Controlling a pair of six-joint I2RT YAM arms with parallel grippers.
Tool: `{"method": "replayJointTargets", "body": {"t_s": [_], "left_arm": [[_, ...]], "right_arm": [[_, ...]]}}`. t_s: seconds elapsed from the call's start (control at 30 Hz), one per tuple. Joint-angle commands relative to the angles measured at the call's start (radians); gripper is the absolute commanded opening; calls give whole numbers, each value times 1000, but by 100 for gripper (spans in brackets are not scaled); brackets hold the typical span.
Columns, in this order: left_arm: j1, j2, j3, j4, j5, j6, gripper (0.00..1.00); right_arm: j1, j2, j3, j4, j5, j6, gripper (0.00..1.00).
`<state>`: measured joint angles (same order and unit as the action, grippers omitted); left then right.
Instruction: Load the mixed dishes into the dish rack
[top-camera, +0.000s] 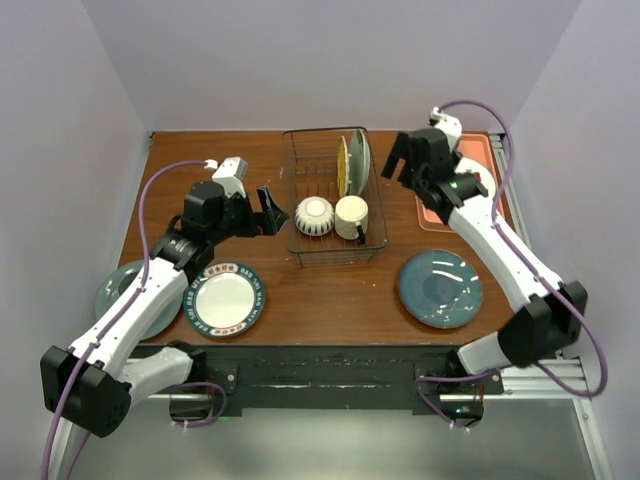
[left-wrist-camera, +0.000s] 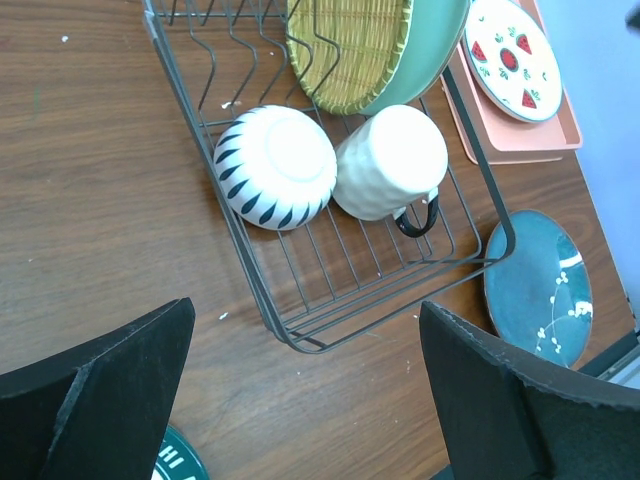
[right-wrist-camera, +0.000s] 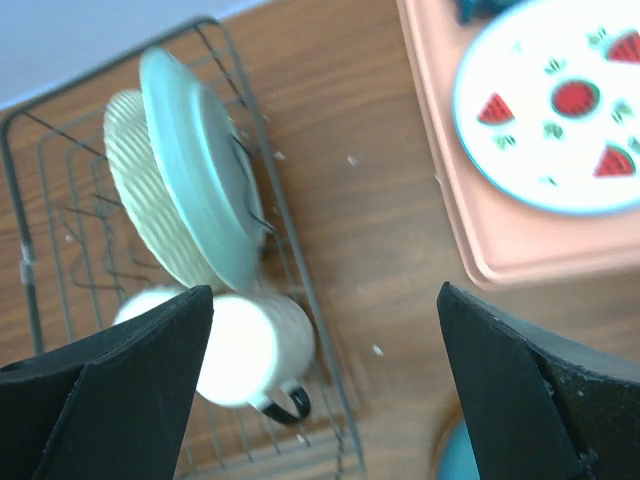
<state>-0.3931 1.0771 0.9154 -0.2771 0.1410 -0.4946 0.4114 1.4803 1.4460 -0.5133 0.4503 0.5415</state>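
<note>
The dark wire dish rack (top-camera: 372, 215) stands at the table's middle back. In it lie a striped bowl (top-camera: 314, 215) and a cream mug with a dark handle (top-camera: 351, 217), both upside down. A yellow ribbed plate (top-camera: 342, 165) and a pale green plate (top-camera: 358, 160) stand upright behind them. A white plate with a dark patterned rim (top-camera: 224, 298) lies at front left. My left gripper (top-camera: 270, 212) is open and empty, left of the rack. My right gripper (top-camera: 397, 165) is open and empty, right of the rack. The left wrist view shows the bowl (left-wrist-camera: 275, 165) and mug (left-wrist-camera: 390, 160).
A grey-green plate (top-camera: 125, 290) lies at the far left, partly under my left arm. A blue plate with white flower marks (top-camera: 440, 288) lies at front right. A pink tray (right-wrist-camera: 470, 230) at back right holds a watermelon-pattern plate (right-wrist-camera: 560, 110).
</note>
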Motion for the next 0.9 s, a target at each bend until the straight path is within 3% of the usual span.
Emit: {"method": "replayJointTargets", "body": {"t_s": [0.0, 0.17, 0.27, 0.33, 0.43, 0.6, 0.87], "left_arm": [[7, -14, -10, 55, 10, -64, 100], [7, -22, -26, 65, -37, -110, 100], [7, -23, -49, 91, 43, -61, 100], [5, -34, -85, 145, 182, -39, 100], [-21, -40, -156, 249, 276, -99, 100], [-255, 32, -164, 260, 148, -159, 100], [-461, 207, -176, 495, 94, -343, 95]], "right_arm": [[-2, -179, -194, -1, -22, 92, 99], [-16, -380, -331, -63, -12, 141, 99], [-16, -470, -389, -108, 8, 159, 99], [-16, -508, -420, -123, 11, 172, 99], [-16, -571, -452, -155, 16, 187, 99], [-17, -635, -499, -202, 21, 219, 98], [-17, -722, -535, -244, 17, 230, 98]]}}
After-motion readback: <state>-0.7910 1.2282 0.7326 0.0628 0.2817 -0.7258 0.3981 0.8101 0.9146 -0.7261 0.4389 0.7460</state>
